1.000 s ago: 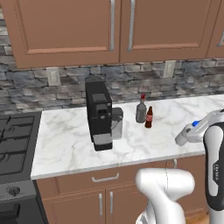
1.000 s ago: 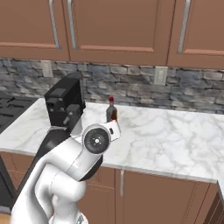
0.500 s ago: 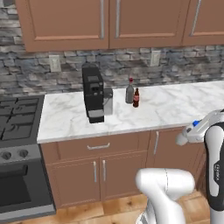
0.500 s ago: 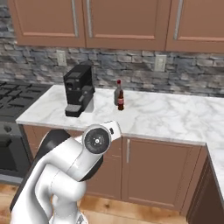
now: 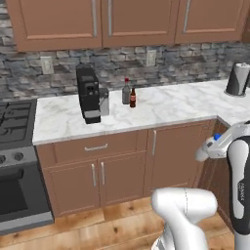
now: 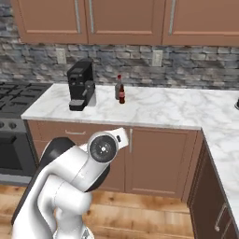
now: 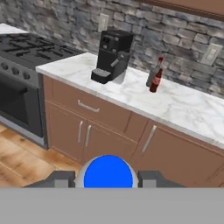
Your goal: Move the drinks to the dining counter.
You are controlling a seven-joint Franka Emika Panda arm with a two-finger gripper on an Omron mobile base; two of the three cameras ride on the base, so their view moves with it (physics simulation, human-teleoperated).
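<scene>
My gripper (image 7: 108,178) is shut on a whitish clear bottle with a blue cap (image 7: 108,171), whose cap sits between the finger tips. In the left base view the same bottle (image 5: 202,153) hangs in the gripper (image 5: 211,147) in front of the lower cabinets, off the worktop. Two other drinks stand side by side on the marble worktop (image 5: 161,110): a squat grey bottle with a red cap (image 5: 126,93) and a slim dark cola bottle (image 5: 132,98), also seen as the cola bottle (image 6: 122,94) from the right base. The dining counter is out of view.
A black coffee machine (image 5: 89,94) stands left of the two bottles. A stove (image 5: 14,122) with an oven below is at the far left. The worktop turns a corner on the right (image 6: 224,140), where a dark roll-like object (image 5: 238,79) stands. Wooden floor lies before the cabinets.
The whole picture has shifted: the base has backed away from the worktop, which now looks farther and smaller. The blue-capped bottle stays in the gripper.
</scene>
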